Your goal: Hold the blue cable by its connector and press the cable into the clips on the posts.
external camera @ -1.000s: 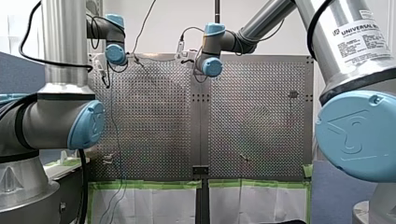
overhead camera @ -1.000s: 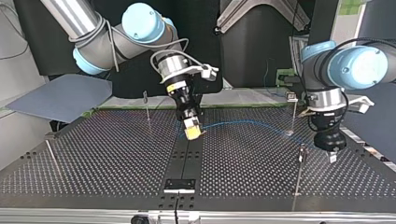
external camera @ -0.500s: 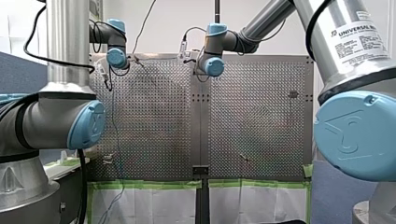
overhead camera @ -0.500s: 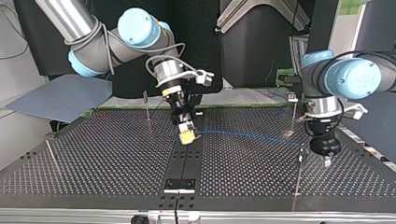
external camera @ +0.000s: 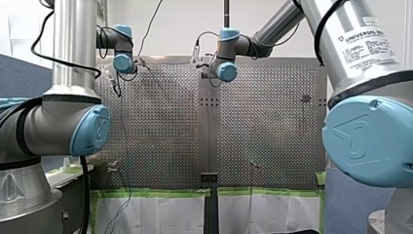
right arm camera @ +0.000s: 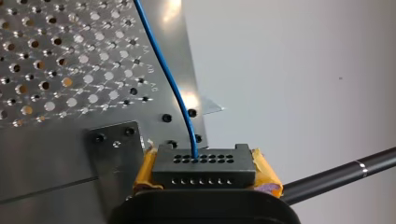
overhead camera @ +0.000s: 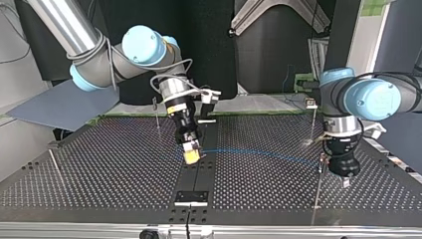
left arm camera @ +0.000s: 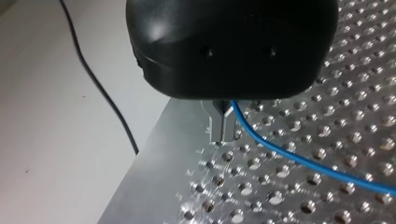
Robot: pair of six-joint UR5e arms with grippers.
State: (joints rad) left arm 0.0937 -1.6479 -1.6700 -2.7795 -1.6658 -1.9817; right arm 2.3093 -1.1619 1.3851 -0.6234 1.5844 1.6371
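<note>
The black rectangular plastic connector [right arm camera: 204,164], with two rows of small holes on its face, is clamped between the yellow pads [right arm camera: 266,175] of my right gripper [right arm camera: 205,171], filling the gap from one pad to the other. The thin blue cable [right arm camera: 168,79] is seen leaving one hole in the upper row, near the middle of the connector. From there it is carried straight ahead of the gripper over the perforated metal table [right arm camera: 56,70]. A black rod [right arm camera: 336,175] is seen beside the gripper, off the table's edge.

In the top view the cable [overhead camera: 259,153] is stretched in a shallow arc just above the table [overhead camera: 99,164], from my right gripper [overhead camera: 191,155] across to my left gripper [overhead camera: 344,180]. A thin metal post [overhead camera: 317,191] stands just beside my left gripper, on the side facing my right gripper; whether the cable touches this post cannot be told.

In the left wrist view the metal fingers [left arm camera: 217,126] of my black left gripper [left arm camera: 223,127] are drawn together at their tips, just above the table [left arm camera: 280,196] near its edge. The cable [left arm camera: 299,158] is gripped high up at their root, under the gripper's body, and runs away to one side of them, sloping down towards the plate. A thin black wire [left arm camera: 100,88] lies on the pale surface on the other side of the gripper, beyond the table's edge
</note>
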